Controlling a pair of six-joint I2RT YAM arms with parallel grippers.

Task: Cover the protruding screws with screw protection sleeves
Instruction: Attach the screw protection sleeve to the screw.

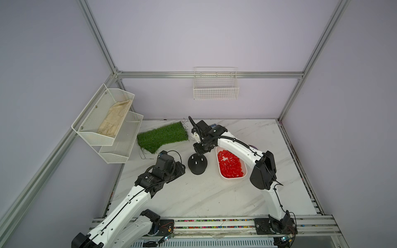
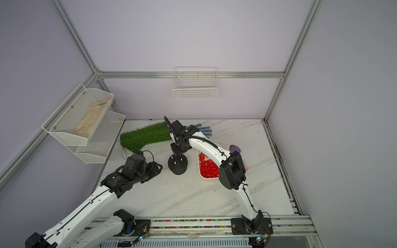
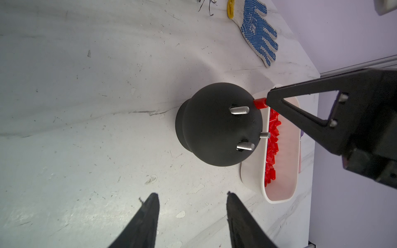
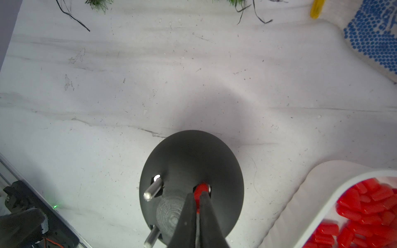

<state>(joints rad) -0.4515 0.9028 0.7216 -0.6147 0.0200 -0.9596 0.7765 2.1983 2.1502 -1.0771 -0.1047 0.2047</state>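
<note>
Fingers of the right gripper (image 4: 199,194) pinch a red sleeve (image 3: 260,103) at the black dome (image 4: 193,154); left gripper (image 3: 192,196) stands part-open, empty. Risk: an off-axis push could cock the sleeve or tip the unheld dome.

The table (image 1: 193,193) has a white, marble-veined top, scuffed and speckled. A black domed base (image 1: 197,167) stands upright near its middle. Just to the right of it, not touching, sits a white tray (image 1: 234,178) of red sleeves (image 1: 229,165). A green grass mat (image 1: 162,136) lies flat at the back left, with loose black strands (image 4: 73,16) strewn near its edge. A blue-dotted glove (image 3: 257,32) lies flat near the back edge, dots up. A small purple thing (image 2: 234,148) lies beyond the tray, partly hidden.
</note>
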